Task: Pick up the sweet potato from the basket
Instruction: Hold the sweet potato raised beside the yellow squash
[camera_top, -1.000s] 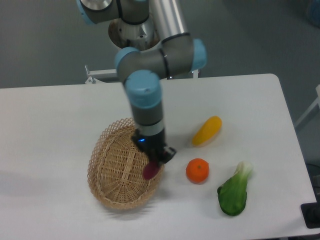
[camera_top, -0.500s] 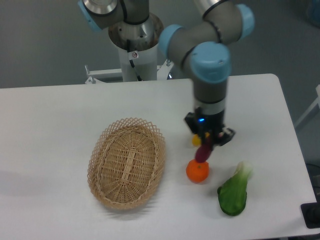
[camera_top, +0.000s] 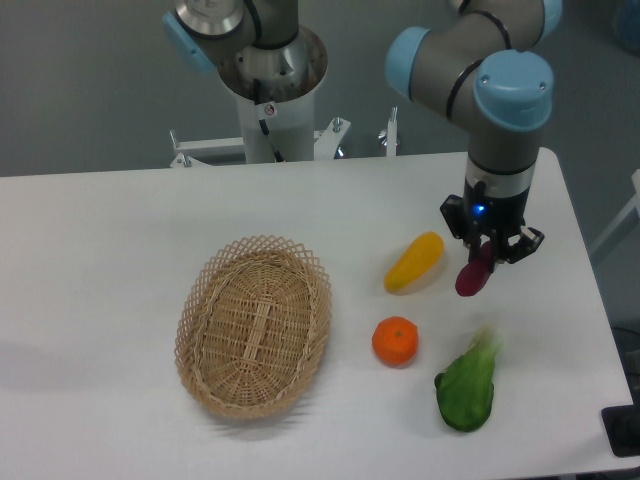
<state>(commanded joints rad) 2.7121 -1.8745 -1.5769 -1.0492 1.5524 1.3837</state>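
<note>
- Gripper (camera_top: 487, 252) pointing straight down over the right part of the table (camera_top: 100, 230), closer to the right edge than to the middle.
- Jaws clamped on the potato (camera_top: 474, 274), gripping its upper end.
- Potato hanging tilted below the fingers, lifted off the table, reddish purple, well apart from the basket (camera_top: 254, 326).
- Basket lying left of centre, toward the front edge, oval, woven, nothing inside.
- Yellow fruit (camera_top: 415, 261) lying just left of the potato, slanted, upper end toward the back right corner.
- Orange (camera_top: 395, 341) sitting between the basket and the greens (camera_top: 467, 383), nearer the front edge than the yellow fruit.
- Greens lying toward the front right corner, pale stem end pointing up toward the potato, dark leaf end toward the front edge.
- Arm (camera_top: 505, 120) coming in from the back edge, grey links with blue joint caps, wrist upright above the gripper.
- Base column (camera_top: 272, 90) standing behind the back edge, left of the arm's wrist.
</note>
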